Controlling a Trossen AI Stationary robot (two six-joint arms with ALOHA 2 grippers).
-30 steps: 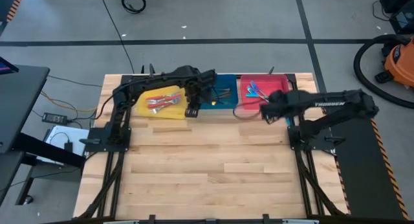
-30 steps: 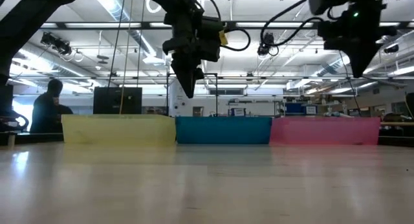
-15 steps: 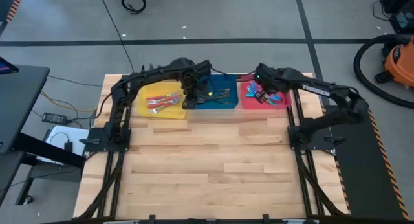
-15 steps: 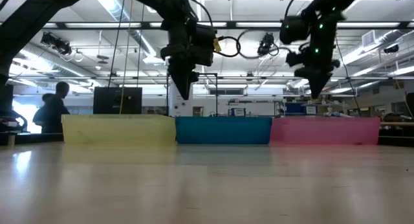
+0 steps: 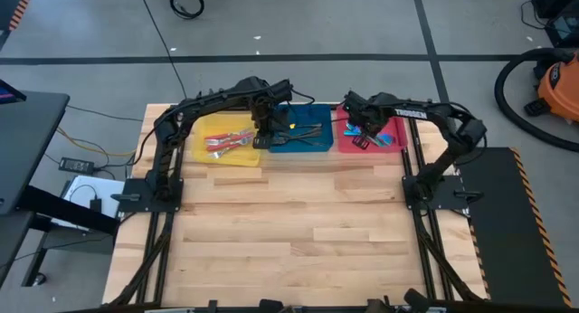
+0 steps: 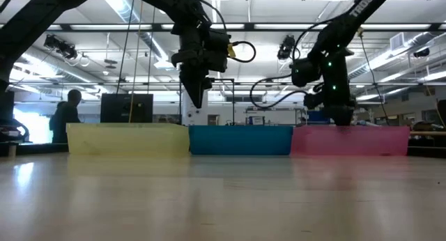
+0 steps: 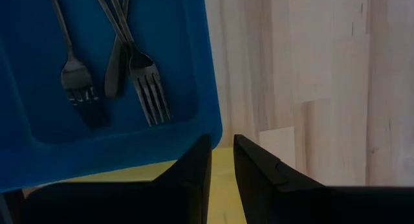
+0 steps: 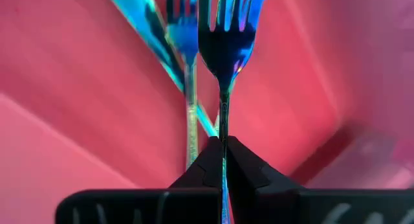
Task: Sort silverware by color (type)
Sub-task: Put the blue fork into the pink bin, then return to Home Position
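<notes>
Three bins stand in a row at the table's far edge. The yellow bin [image 5: 204, 148] holds red-handled silverware [image 5: 226, 139]. The blue bin [image 5: 312, 147] holds dark grey forks [image 7: 139, 81]. The red bin [image 5: 391, 139] holds blue-teal pieces [image 8: 162, 49]. My right gripper [image 8: 223, 146] is over the red bin [image 8: 77, 107], shut on a blue-teal fork [image 8: 223, 43]. My left gripper [image 7: 222, 143] hangs where the yellow and blue bins meet [image 5: 265, 137]. Its fingers stand a narrow gap apart and hold nothing. My right gripper pinches the blue-teal fork by its thin handle [image 8: 224, 120], just behind the fork's head, between the two fingertips. The fingers point down into the red bin and lie along the handle, with the tines leading away from them. Whether the tines touch the bin floor does not show.
Bare wooden tabletop [image 5: 298, 232] fills everything nearer than the bins. In the low view the three bin walls [image 6: 240, 140] form a low barrier across the far side. A person [image 6: 66, 115] stands in the room beyond the table. A vacuum [image 5: 556, 82] sits on the floor at right.
My right gripper has swung from the red bin's near side toward the table's far-left, over the red bin, and come down to its rim. My left gripper has moved a little toward the far edge, from just in front of the bins to over the yellow and blue bins' junction.
</notes>
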